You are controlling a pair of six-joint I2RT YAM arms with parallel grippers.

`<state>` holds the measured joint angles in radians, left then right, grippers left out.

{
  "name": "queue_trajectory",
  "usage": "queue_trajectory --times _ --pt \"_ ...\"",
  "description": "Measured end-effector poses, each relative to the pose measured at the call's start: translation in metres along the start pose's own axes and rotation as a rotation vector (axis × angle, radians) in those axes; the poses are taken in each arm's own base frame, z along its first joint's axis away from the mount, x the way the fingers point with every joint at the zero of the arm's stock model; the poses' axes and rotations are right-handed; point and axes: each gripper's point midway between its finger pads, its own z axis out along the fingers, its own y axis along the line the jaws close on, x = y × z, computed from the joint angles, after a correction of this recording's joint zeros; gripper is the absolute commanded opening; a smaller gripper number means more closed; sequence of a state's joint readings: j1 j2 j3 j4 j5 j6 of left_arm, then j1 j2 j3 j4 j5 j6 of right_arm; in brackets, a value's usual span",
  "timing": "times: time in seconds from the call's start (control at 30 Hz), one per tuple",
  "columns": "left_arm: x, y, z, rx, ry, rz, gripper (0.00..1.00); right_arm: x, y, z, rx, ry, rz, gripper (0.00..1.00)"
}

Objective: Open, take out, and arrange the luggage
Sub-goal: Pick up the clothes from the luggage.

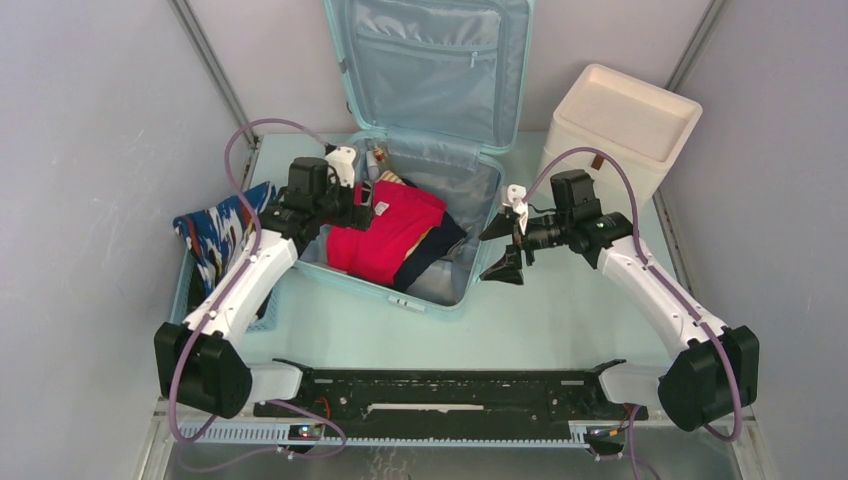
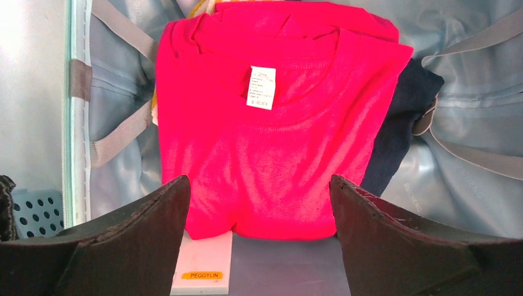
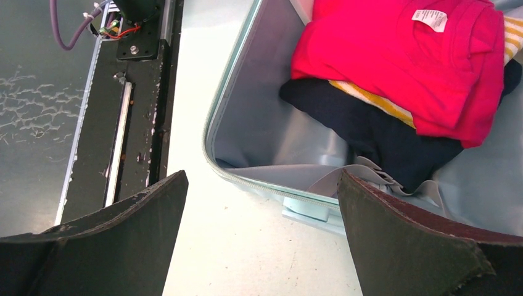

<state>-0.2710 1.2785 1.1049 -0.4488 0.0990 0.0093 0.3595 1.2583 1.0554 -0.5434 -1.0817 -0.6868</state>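
Smooth pale green table (image 1: pixel 540 330) carries luggage (image 1: pixel 400 296) at centre rear: mint hard shell, lid raised, grey-blue fabric lining. Inside, folded red knit shirt (image 2: pixel 271 154) with white tag overlies navy cloth (image 2: pixel 401 123). Left claw (image 2: pixel 259 182) released over shirt; right claw (image 3: pixel 262 176) released beside shell rim

Open mint-blue luggage (image 1: pixel 436 300), lid upright

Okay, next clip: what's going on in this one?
Two robot arms are working on the luggage, which lies open with its lid upright. The left tool, open and holding nothing, is poised at the folded red shirt, which lies on a dark garment inside. The right tool hovers open beside the case's right edge. A blue patterned cloth lies outside, to the left.
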Motion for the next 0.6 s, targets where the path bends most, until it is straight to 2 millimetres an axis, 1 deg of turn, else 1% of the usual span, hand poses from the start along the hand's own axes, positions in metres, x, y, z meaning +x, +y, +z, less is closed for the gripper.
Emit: queue_trajectory --times 0.1,0.27,0.37,0.43,0.6 --pt "0.005 0.000 0.004 0.000 0.023 -0.003 0.86 0.000 0.001 0.001 -0.003 0.001 -0.003 1.00" --pt "0.022 0.002 0.015 -0.001 0.092 -0.012 0.86 0.000 0.003 0.003 -0.010 0.003 -0.009 1.00" --pt "0.029 0.007 0.021 0.000 0.121 -0.040 0.84 -0.001 0.005 0.005 -0.017 0.005 -0.011 1.00" --pt "0.035 0.015 0.025 0.002 0.141 -0.087 0.82 -0.001 0.006 0.006 -0.021 0.007 -0.013 1.00" --pt "0.045 0.039 0.043 0.012 0.203 -0.242 0.82 0.001 0.007 0.009 -0.025 0.017 -0.014 1.00"
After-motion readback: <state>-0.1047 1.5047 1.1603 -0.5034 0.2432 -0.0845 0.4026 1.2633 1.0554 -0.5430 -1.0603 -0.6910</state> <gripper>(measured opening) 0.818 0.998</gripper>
